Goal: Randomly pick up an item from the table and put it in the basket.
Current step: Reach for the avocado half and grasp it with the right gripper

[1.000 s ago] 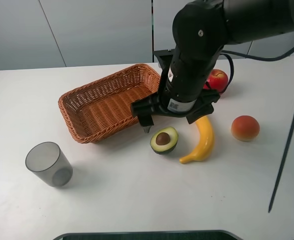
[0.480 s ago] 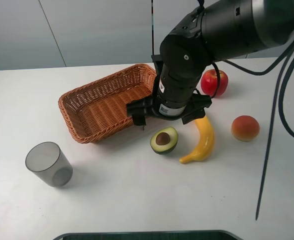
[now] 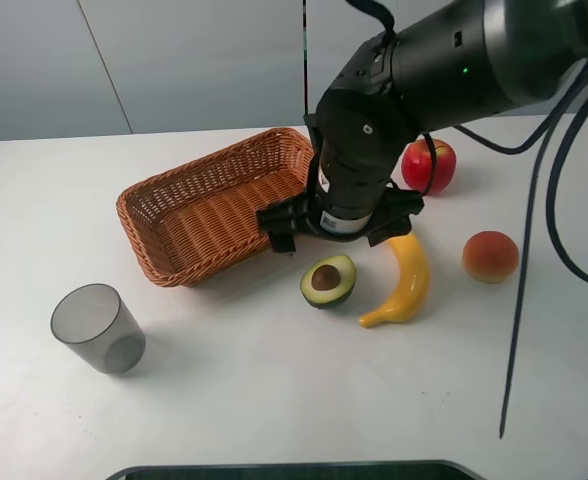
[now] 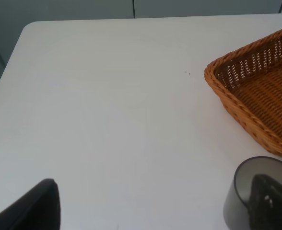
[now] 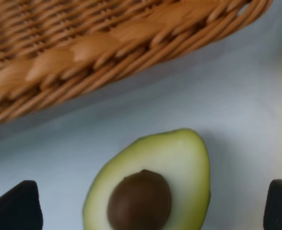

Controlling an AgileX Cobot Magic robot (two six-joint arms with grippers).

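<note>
The halved avocado [image 3: 328, 280] lies cut side up on the white table [image 3: 274, 400], just in front of the wicker basket [image 3: 204, 205]. My right gripper [image 3: 336, 243] hangs right above and slightly behind it. In the right wrist view the avocado [image 5: 150, 189] sits between the two dark fingertips [image 5: 16, 208], which stand wide apart, open and empty, with the basket's rim [image 5: 131, 43] beyond. My left gripper [image 4: 150, 211] is open and empty over bare table, with the basket's corner [image 4: 256, 96] in its view. It does not show in the exterior view.
A yellow banana [image 3: 404, 280] lies right beside the avocado. An orange-red peach [image 3: 490, 256] is further right and a red apple [image 3: 429, 165] is behind the arm. A grey translucent cup [image 3: 98, 328] stands front left; it also shows in the left wrist view [image 4: 256, 194].
My right arm has swung and shifted slightly left over the avocado. The fruits, basket and cup have not moved.
</note>
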